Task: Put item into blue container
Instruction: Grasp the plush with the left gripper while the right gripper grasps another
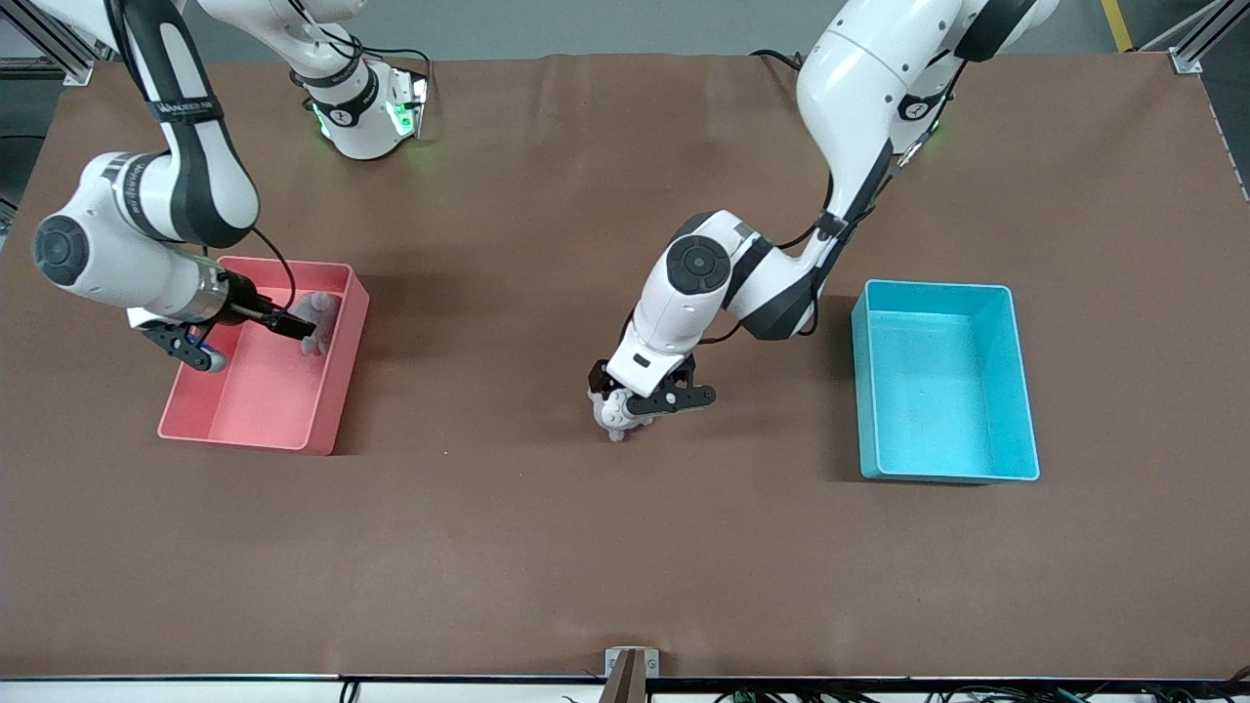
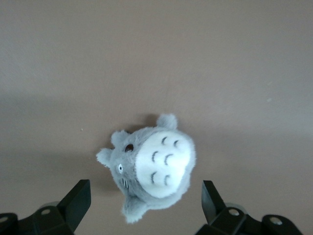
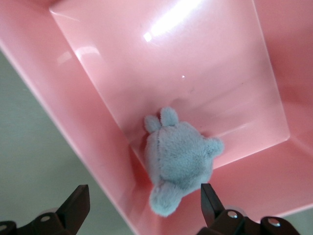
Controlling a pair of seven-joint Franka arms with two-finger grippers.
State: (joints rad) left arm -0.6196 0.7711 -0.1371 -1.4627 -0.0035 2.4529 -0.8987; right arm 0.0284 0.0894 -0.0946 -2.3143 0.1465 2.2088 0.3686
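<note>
The item, a small grey plush toy with a white belly (image 1: 613, 415) (image 2: 154, 164), lies belly-up on the brown table near its middle. My left gripper (image 1: 640, 402) (image 2: 145, 196) hangs open just above it, one finger on each side, neither touching it. The blue container (image 1: 1020, 391), a light blue bin with nothing in it, stands toward the left arm's end of the table. My right gripper (image 1: 244, 337) (image 3: 144, 198) is open over a pink bin (image 1: 342, 381) (image 3: 98, 122). A second grey plush toy (image 1: 317, 317) (image 3: 178, 156) lies in that bin against a wall.
The pink bin stands toward the right arm's end of the table. Bare brown table lies between the plush toy on the table and the blue container. A small metal bracket (image 1: 631, 669) sits at the table edge nearest the front camera.
</note>
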